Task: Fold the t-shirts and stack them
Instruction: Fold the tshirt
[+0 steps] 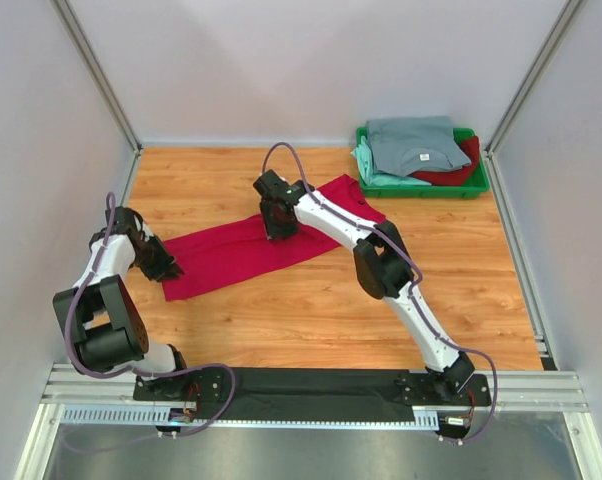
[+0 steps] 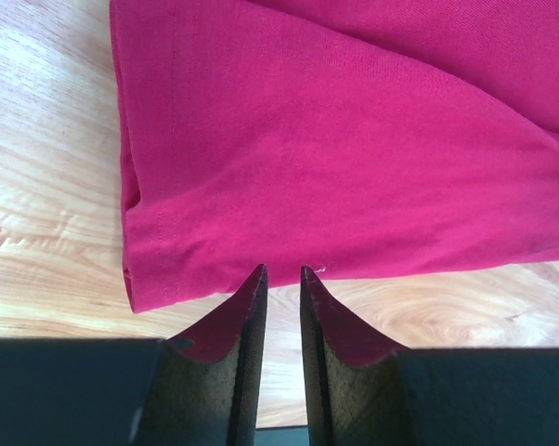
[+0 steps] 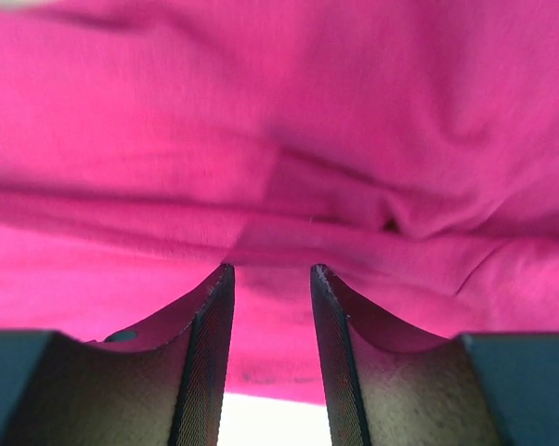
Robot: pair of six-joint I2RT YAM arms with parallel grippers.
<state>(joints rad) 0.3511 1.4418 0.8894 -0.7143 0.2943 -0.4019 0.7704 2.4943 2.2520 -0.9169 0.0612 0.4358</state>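
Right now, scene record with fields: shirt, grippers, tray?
red t-shirt: long folded strip, diagonal on the table
left gripper: narrowly open, tips at the shirt's edge near its left end
right gripper: open, low over the shirt's middle
green tray: far right corner; grey t-shirt on top, mint t-shirt and dark red t-shirt beneath
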